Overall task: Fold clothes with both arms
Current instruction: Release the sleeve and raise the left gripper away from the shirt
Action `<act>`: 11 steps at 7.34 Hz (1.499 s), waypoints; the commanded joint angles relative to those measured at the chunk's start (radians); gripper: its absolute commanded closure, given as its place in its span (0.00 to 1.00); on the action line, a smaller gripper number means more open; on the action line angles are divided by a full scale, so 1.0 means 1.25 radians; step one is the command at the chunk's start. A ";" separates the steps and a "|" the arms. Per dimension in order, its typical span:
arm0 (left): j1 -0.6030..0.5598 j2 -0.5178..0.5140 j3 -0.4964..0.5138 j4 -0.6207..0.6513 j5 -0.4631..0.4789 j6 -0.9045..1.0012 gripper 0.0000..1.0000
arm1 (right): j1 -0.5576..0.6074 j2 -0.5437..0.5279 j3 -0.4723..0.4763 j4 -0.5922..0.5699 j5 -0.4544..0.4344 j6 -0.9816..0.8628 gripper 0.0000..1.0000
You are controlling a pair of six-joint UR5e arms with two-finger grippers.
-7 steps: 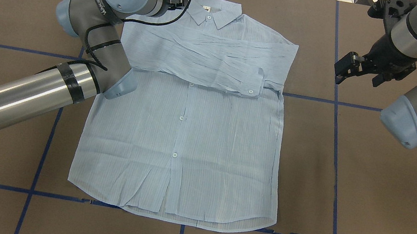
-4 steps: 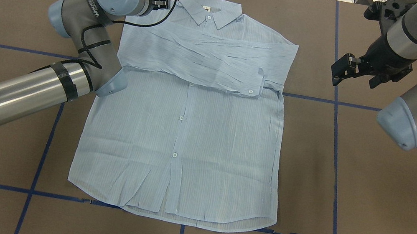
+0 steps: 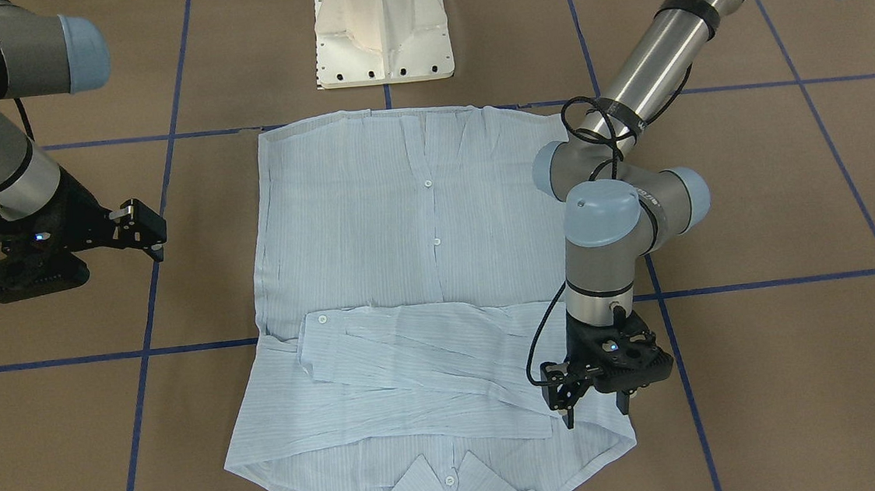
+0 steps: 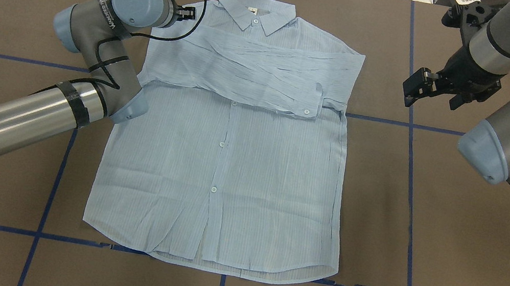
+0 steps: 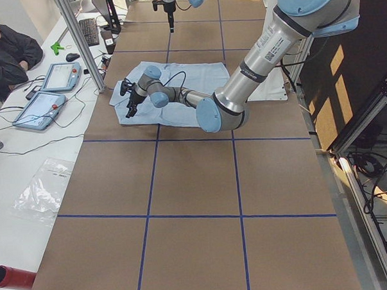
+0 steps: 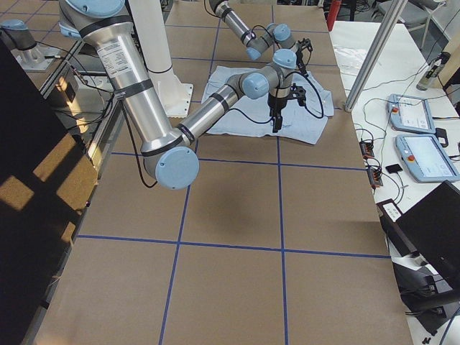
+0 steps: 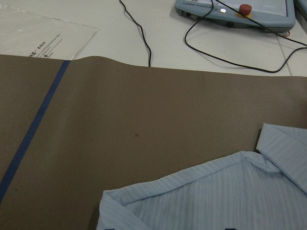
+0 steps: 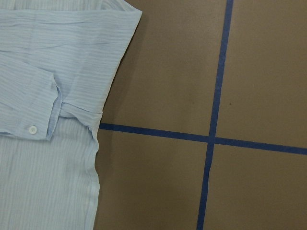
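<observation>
The light blue striped shirt (image 4: 229, 170) lies flat and buttoned on the brown table, collar at the far side, with both sleeves folded across the chest. It also shows in the front-facing view (image 3: 405, 225). My left gripper (image 3: 596, 414) points down with its jaws apart and empty, just above the shirt's shoulder on the overhead view's left (image 4: 187, 12). The left wrist view shows that shoulder edge (image 7: 216, 201) below it. My right gripper (image 4: 412, 86) is open and empty, off the shirt beside its other shoulder (image 8: 38, 96), over bare table.
Blue tape lines (image 4: 413, 128) cross the brown table cover. The white pedestal base (image 3: 382, 31) stands at the robot's edge. Teach pendants (image 5: 50, 93), cables and a seated operator (image 5: 6, 53) are beyond the table's far edge.
My left gripper has moved off the collar area toward the shirt's outer shoulder, leftward in the overhead view. My right gripper has barely moved. The shirt has not moved.
</observation>
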 commanded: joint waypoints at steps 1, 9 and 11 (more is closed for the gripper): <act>0.005 0.001 0.008 -0.001 -0.001 0.000 0.26 | 0.000 0.000 -0.001 0.001 0.000 0.000 0.00; -0.007 0.002 0.023 0.000 0.001 0.076 1.00 | 0.000 0.001 0.001 0.001 0.000 0.000 0.00; -0.027 0.031 0.014 -0.001 0.000 0.087 1.00 | 0.000 0.001 0.002 0.001 0.000 0.001 0.00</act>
